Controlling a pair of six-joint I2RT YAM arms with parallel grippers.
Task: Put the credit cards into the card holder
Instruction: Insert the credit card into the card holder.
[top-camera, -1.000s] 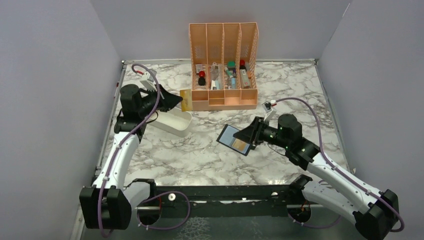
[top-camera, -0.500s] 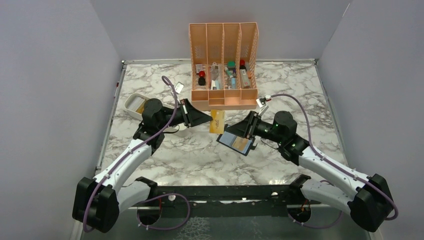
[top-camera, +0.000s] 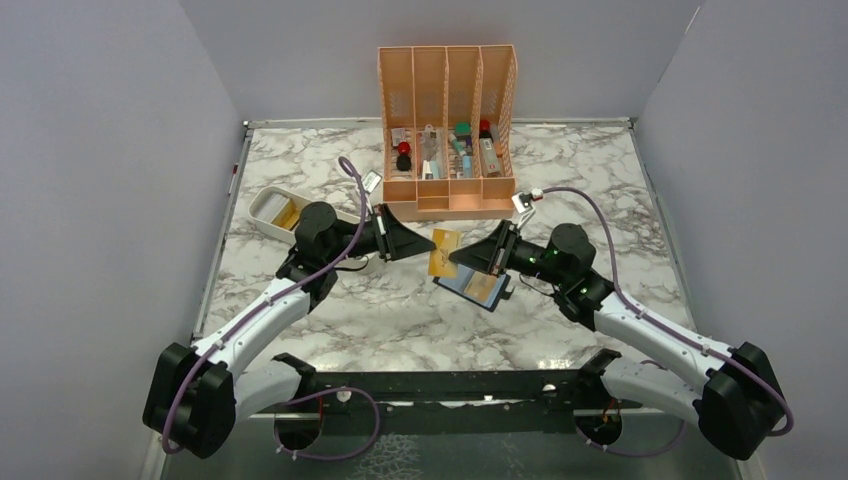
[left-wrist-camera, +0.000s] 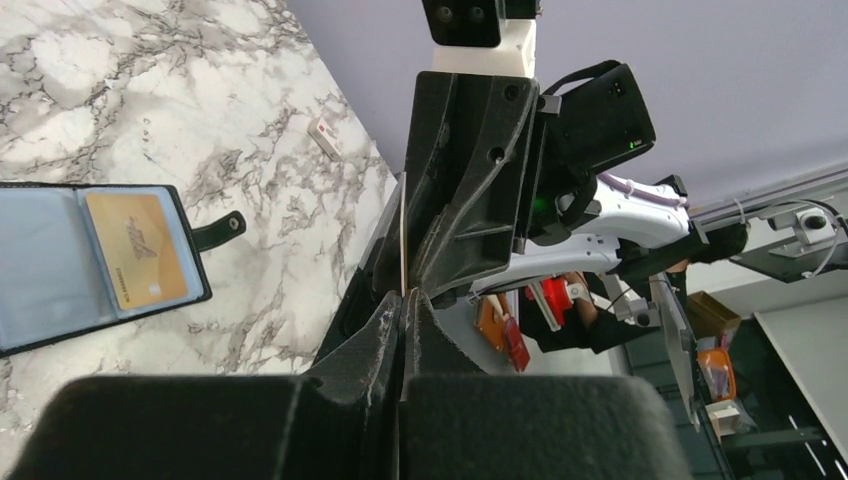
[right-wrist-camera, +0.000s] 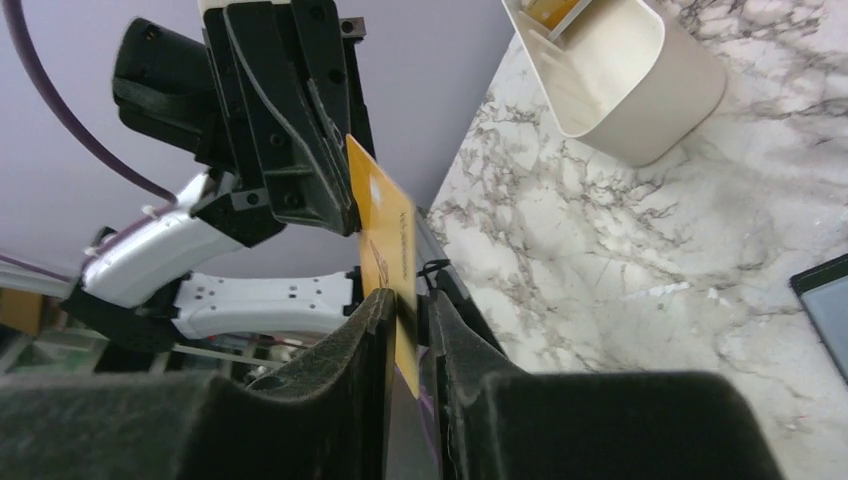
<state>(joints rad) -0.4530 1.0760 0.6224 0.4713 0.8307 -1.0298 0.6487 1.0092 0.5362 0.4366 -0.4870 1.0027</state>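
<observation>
A gold credit card (top-camera: 443, 252) hangs upright in mid-air between the two arms. My left gripper (top-camera: 430, 243) is shut on its left edge; the left wrist view shows the card edge-on (left-wrist-camera: 402, 230) rising from the closed jaws. My right gripper (right-wrist-camera: 405, 310) straddles the card's (right-wrist-camera: 385, 225) other end, one pad against it and a gap at the other, so it is open. The black card holder (top-camera: 468, 281) lies open on the table just below, with another gold card (left-wrist-camera: 135, 250) in its bluish pocket.
A white tray (top-camera: 262, 197) with more cards (top-camera: 288, 215) lies at the left, partly behind the left arm. The tall orange organiser (top-camera: 447, 130) stands at the back centre. The holder's clasp tab (left-wrist-camera: 220, 228) points right in the left wrist view.
The left arm swung from the tray to the centre, carrying the gold card. The right gripper rose from the holder, met the card, and its jaws have narrowed round it.
</observation>
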